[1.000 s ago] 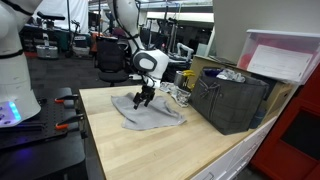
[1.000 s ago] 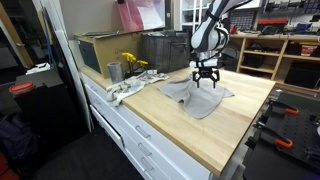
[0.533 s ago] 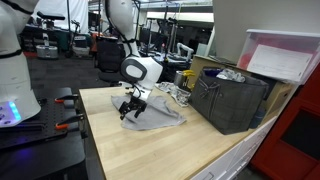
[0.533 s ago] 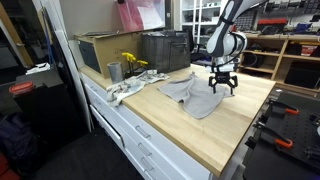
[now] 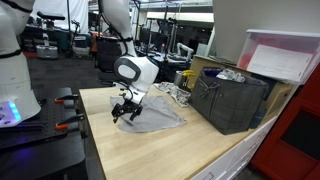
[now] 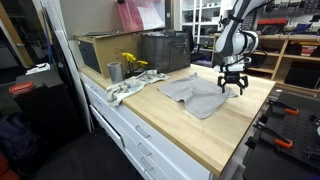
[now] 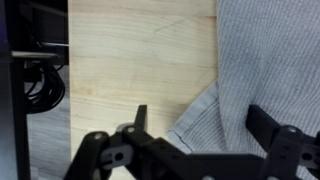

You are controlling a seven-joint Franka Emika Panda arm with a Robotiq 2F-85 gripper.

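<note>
Over the cloth (image 7: 265, 70) corner, the gripper (image 7: 198, 114) hovers, fingers (image 7: 140, 114) apart, so the hem lies between them above the table (image 7: 130, 50).

Pale wooden benchtop (image 6: 205, 135) bearing 1 grey cloth (image 6: 195, 96), 1 dark crate (image 6: 165, 52), 1 metal cup (image 6: 114, 72), 1 white rag (image 6: 127, 90)

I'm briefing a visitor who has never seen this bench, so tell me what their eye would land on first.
The white arm's gripper stands out first, poised low with jaws open at the corner of a crumpled grey cloth spread on the pale wooden table. Next comes the dark crate, standing on the same table a little apart from the cloth.
</note>
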